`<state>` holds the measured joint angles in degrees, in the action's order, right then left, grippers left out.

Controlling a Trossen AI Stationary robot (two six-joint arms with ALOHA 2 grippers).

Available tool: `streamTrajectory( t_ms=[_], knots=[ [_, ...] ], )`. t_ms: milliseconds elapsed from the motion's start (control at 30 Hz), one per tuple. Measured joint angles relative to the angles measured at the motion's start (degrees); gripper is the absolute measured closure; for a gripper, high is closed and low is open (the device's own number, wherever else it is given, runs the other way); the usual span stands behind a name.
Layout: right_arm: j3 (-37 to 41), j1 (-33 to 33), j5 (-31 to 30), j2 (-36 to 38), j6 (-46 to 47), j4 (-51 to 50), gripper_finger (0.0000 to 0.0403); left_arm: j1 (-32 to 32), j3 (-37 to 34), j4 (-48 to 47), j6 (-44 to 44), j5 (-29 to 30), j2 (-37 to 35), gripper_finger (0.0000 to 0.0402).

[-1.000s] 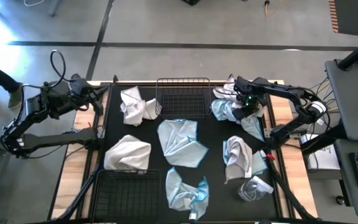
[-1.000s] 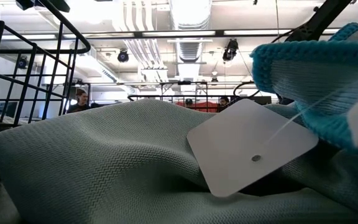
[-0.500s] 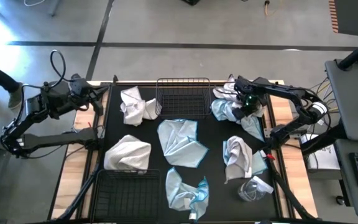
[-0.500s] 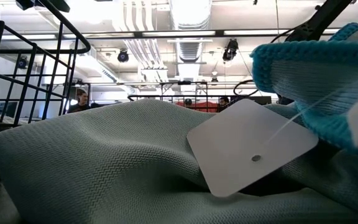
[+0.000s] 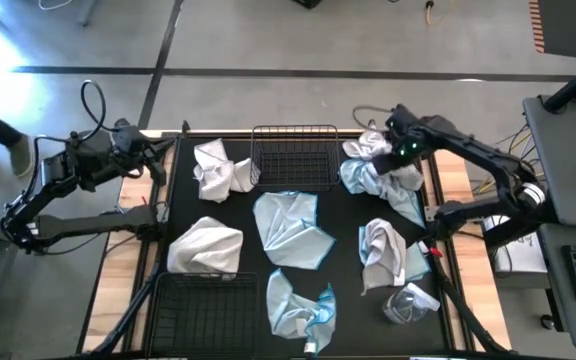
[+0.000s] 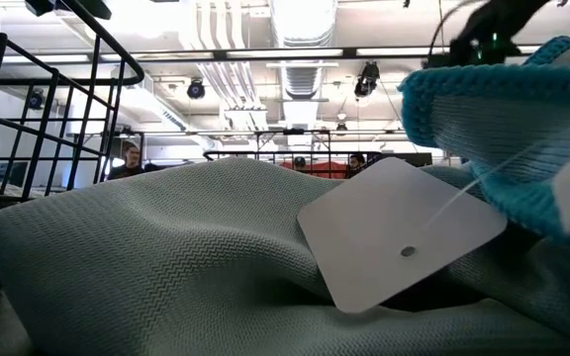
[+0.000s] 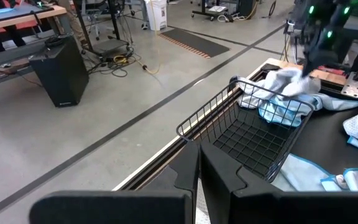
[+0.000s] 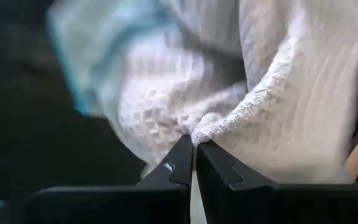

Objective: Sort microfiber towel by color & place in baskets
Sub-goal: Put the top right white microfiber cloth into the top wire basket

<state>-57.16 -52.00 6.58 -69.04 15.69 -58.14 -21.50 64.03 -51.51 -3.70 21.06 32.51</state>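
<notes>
Bench (image 5: pixel 143 265) w/ black mat (image 5: pixel 343 285) fills your high view. Two baskets: one top centre (image 5: pixel 295 155), one lower left (image 5: pixel 206 312). Towels lie loose across the mat. Right claw (image 8: pixel 194 144), upper right, is pinched tight on a white towel (image 8: pixel 291 93). Left claw (image 7: pixel 199 163), at left off the mat, is closed, holding nothing.

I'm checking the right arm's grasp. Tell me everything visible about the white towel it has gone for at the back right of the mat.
The white microfiber towel is a soft, waffle-textured cloth, crumpled into a bunch at the back right corner of the black mat. It lies on top of a crumpled light blue towel, just right of the black wire basket. The right gripper is shut on a fold of its stitched edge, so it is pinched, with most of the cloth still lying bunched on the blue towel.
</notes>
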Motion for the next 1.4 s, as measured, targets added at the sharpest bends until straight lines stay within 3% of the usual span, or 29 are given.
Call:
streamTrajectory(
  t_ms=[233, 467, 1167, 1400],
  knots=[
    [-15.54, 2.56, -0.06, 0.39, 0.39, 0.22, 0.0394, 0.00, 0.00, 0.00, 0.00, 0.00, 0.00, 0.0402],
    [-29.49, 5.80, -0.11, -3.89, 0.24, 0.23, 0.0394, 0.01, 0.00, 0.00, -1.71, -0.04, 0.04, 0.0402],
    [-66.09, 17.59, 0.01, -28.92, -5.20, 0.29, 0.0394, 0.02, 0.00, 0.02, -1.31, -0.04, 0.04, 0.0402],
    [-77.59, 20.37, 6.27, -36.12, -4.92, 2.82, 0.0394, 0.02, 0.00, 0.02, -1.31, -0.05, 0.04, 0.0402]
  ],
)
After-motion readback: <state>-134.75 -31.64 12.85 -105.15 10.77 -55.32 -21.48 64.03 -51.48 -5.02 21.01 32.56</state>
